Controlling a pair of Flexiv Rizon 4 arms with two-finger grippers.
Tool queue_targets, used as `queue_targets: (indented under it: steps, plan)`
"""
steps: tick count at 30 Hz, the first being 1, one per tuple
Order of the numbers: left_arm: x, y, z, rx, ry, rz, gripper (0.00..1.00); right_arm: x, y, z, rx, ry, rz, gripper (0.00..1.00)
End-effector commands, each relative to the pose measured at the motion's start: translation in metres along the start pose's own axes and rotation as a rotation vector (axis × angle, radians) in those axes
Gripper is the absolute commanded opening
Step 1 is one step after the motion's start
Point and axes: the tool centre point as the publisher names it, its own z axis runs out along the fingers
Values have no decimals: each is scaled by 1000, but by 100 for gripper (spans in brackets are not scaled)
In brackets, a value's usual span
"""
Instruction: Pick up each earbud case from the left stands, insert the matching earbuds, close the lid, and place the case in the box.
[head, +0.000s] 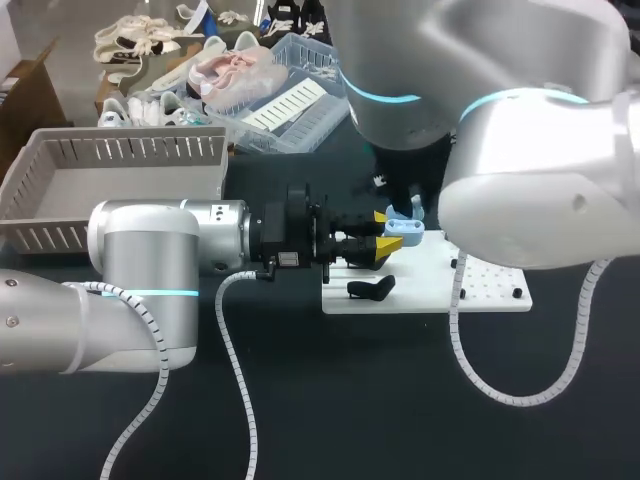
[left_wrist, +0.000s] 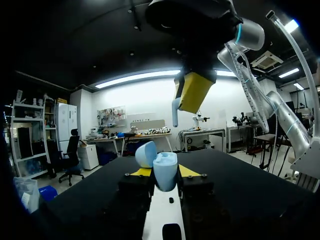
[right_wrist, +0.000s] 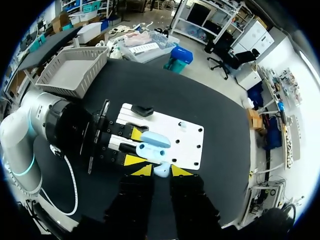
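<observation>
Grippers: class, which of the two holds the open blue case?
The left gripper, shut on the case from both sides; the right gripper above grips only a small earbud.

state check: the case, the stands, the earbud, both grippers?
blue case: lid open, gripped over the white board.
left gripper: shut on the blue case.
blue earbud: held above the blue case, not yet inserted.
right gripper: shut on the blue earbud.
black stands: lying on the white board, ungripped.
</observation>
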Motion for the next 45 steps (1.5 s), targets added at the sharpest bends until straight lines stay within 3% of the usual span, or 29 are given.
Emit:
queue_targets:
  steps: [1,20,27,32,45]
  plan:
    - [1,1,1,0,0,0,0,-10,4,3,24,68,8,0]
    - [1,1,1,0,0,0,0,-7,-2,6,38,83,23,0]
    - [1,1,1,0,0,0,0,-10,5,6,77,149,163,0]
    - [1,1,1,0,0,0,0,-8,9,3,99,128,202,0]
    - [1,1,1,0,0,0,0,-4,4,8,58,88,301,0]
